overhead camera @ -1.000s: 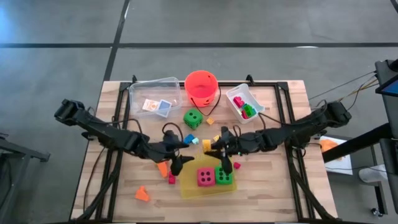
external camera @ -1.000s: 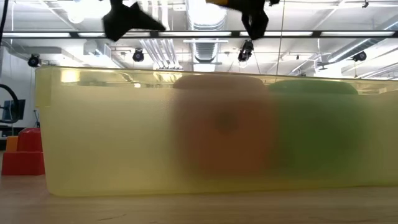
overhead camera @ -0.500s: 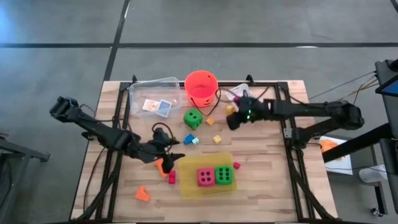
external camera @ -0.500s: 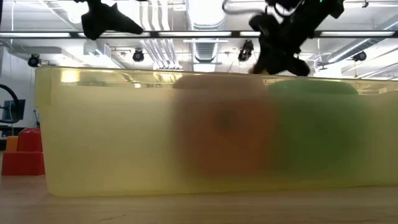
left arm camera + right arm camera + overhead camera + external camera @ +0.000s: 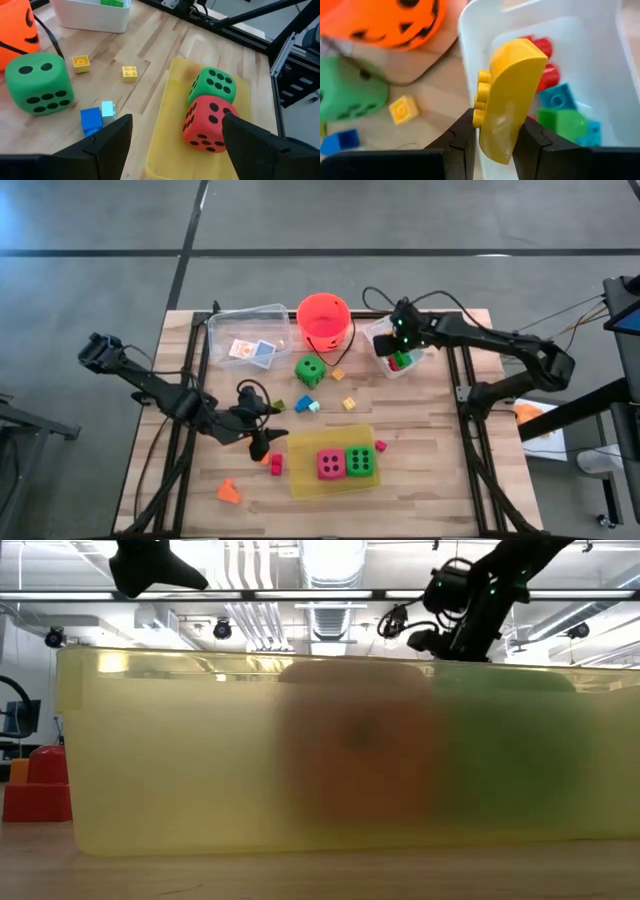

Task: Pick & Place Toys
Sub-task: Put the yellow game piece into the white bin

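- Right gripper (image 5: 492,142) clamped on yellow brick (image 5: 507,97), poised over near rim of small white bin (image 5: 580,30), at the edge toward orange bucket (image 5: 324,321).
- Brick's long axis runs out from the fingertips, studs facing the bucket side; bin interior lies just past it, w/ red, blue & green bricks already inside.
- Key relation, as judged: bin cavity sits directly ahead & below the brick, on the side away from bucket; a short push that way, then release, should drop it in. Risk: brick clips the rim & lands on table.
- Left gripper (image 5: 172,135) w/ fingers apart, nothing held, hovering well away from the bin, beside yellow tray (image 5: 305,480), which carries pink die (image 5: 330,465) & 1 green die (image 5: 360,461).
- 2nd green die (image 5: 310,371) just beside bucket; loose small bricks between it & tray, nearer to left arm than right.
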